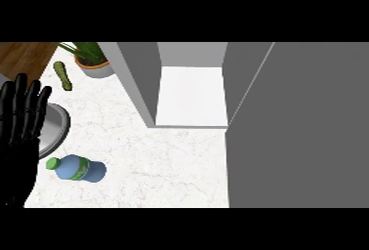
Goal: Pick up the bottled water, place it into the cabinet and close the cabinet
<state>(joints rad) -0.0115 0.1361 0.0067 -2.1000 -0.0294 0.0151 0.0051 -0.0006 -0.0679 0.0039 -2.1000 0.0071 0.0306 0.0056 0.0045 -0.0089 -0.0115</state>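
Note:
The bottled water (pixel 78 169) stands upright on the white marble counter (pixel 166 166), green cap on top, blue body with a green label. My left hand (pixel 20 132) rests at the left edge, fingers straight and pointing up, just left of the bottle and apart from it. The grey cabinet (pixel 189 93) stands open at the back, its white shelf bare, its large grey door (pixel 302 127) swung out to the right. My right hand does not show.
A potted plant (pixel 92 59) stands at the back left, with a green cucumber (pixel 63 75) beside it. A metal bowl rim (pixel 56 128) shows partly behind my left hand. The open door covers the counter's right side.

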